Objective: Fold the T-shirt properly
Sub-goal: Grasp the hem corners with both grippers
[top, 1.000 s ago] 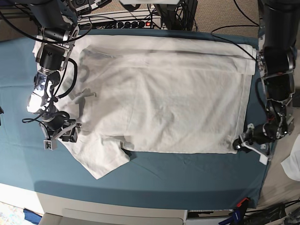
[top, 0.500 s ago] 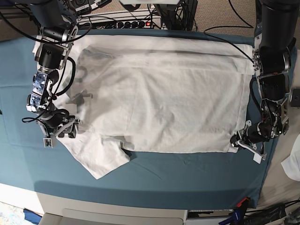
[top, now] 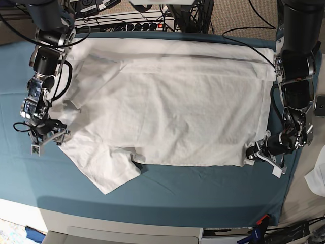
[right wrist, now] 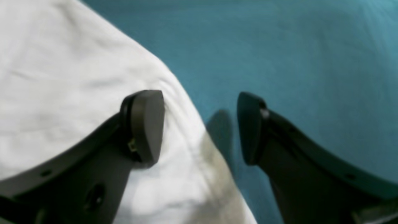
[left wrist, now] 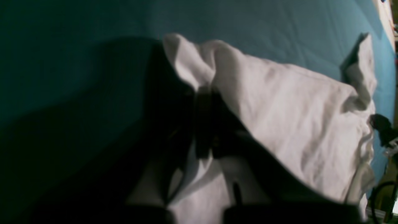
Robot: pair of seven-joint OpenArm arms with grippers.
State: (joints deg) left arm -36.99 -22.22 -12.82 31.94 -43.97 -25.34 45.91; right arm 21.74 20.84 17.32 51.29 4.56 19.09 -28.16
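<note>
Shirt (top: 167, 107) lies flat across the middle of my blue table cover (top: 203, 193), collar end toward nine o'clock. A second ago my left gripper (top: 252, 154) was wide beside the hem corner at four o'clock; now its jaws are pinched shut on that corner (left wrist: 186, 59), and the cloth bunches up there. My right gripper (right wrist: 200, 127) has opened wider and slid out to the sleeve edge at nine o'clock. Its jaws stand far apart, one over the sleeve and one over the cover, holding nothing. So I think one corner is caught, and the other side is not gripped yet.
</note>
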